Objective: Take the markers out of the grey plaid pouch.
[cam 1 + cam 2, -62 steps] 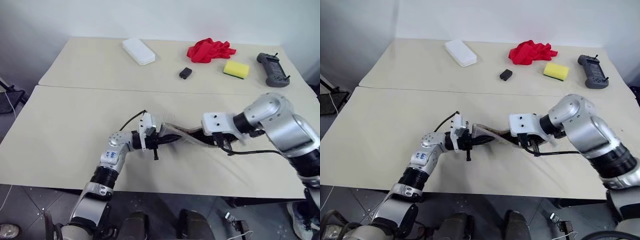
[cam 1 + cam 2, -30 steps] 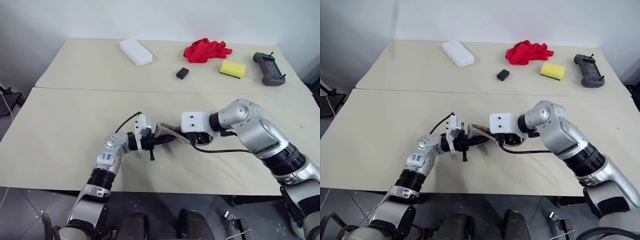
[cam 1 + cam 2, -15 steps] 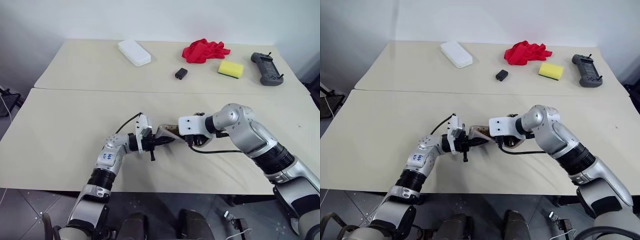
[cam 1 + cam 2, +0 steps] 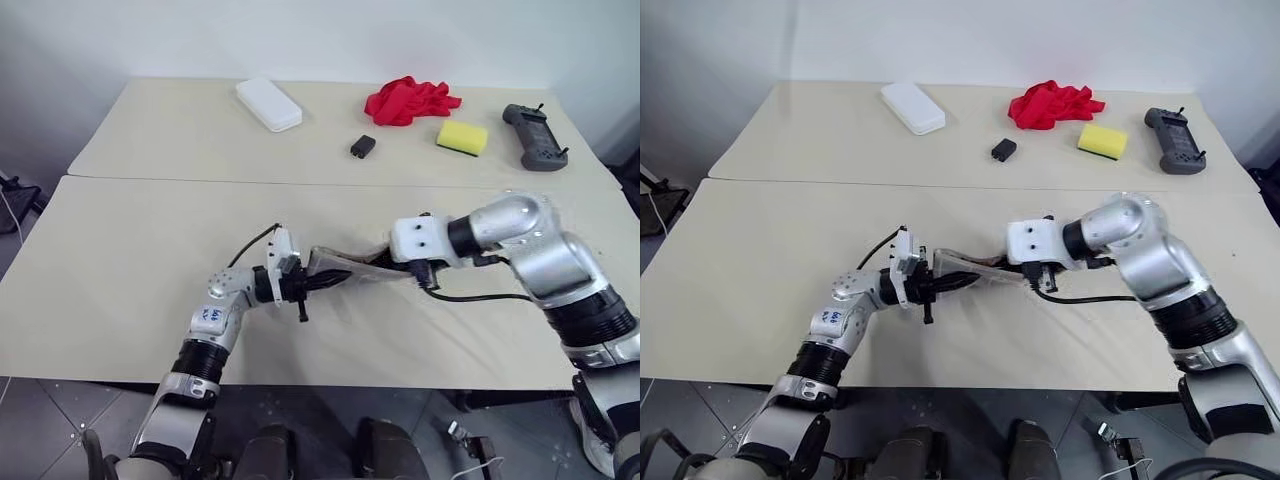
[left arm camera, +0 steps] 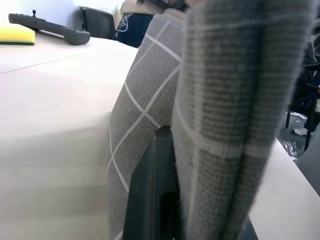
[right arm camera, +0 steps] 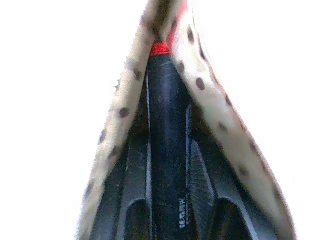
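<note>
Centre of frame: left gripper (image 4: pixel 322 283) clamped on one end of the grey plaid pouch (image 4: pixel 352 267); right gripper (image 6: pixel 167 165) closed on a red-tipped marker (image 6: pixel 165 130) inside the dotted lining. Could snag the lining (pulling askew), dragging the pouch loose or dropping the marker.

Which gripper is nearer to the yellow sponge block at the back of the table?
Right. The right gripper, at the pouch's open end, lies closer below the yellow sponge block. The left gripper, on the pouch's other end, sits farther away.
</note>
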You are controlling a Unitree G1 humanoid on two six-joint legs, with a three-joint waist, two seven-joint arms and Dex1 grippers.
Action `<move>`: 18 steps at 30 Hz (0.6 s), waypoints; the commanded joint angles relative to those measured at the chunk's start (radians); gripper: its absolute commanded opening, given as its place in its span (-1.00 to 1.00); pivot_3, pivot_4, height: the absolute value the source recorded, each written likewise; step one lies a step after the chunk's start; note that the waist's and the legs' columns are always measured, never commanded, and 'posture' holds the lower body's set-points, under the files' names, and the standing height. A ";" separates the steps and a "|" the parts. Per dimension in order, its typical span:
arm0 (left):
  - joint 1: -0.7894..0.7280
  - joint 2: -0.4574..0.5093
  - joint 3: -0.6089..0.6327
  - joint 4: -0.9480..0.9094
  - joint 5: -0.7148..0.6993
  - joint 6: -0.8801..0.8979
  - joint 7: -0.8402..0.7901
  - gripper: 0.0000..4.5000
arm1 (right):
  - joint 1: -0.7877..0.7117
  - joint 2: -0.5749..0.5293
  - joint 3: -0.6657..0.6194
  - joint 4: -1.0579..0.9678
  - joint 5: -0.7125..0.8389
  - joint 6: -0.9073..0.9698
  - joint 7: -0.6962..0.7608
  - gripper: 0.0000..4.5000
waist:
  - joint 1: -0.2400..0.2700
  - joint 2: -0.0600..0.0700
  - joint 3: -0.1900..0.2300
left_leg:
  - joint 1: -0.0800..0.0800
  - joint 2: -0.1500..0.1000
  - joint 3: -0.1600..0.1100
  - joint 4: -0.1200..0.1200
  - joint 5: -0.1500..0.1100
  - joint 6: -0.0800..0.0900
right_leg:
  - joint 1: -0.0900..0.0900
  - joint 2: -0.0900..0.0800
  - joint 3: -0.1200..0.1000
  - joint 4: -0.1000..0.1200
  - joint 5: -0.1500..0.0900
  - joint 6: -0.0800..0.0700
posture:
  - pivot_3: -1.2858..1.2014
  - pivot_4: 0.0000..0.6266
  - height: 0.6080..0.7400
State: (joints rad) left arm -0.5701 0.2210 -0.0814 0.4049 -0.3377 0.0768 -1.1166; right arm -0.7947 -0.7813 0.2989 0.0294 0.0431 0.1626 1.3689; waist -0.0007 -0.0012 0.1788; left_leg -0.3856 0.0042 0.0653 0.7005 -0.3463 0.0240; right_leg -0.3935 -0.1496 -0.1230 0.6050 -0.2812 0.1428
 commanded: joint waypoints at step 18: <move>0.046 0.028 -0.008 -0.052 -0.022 0.030 -0.037 -1.00 | -0.011 -0.129 -0.508 0.018 0.719 0.611 -0.072 -0.72 | 0.004 0.001 0.001 | 0.000 0.005 -0.007 0.000 0.000 0.000 | -0.001 -0.001 0.002 0.001 0.000 0.000 | 0.03 -0.52 1.00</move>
State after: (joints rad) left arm -0.5414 0.2364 -0.0890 0.3677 -0.3520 0.0938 -1.1374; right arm -0.7692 -0.8565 -0.1286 0.0273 0.7078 0.6840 1.3098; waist 0.0035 -0.0001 0.1794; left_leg -0.3854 0.0097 0.0578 0.7006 -0.3463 0.0243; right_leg -0.3941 -0.1505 -0.1219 0.6054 -0.2810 0.1425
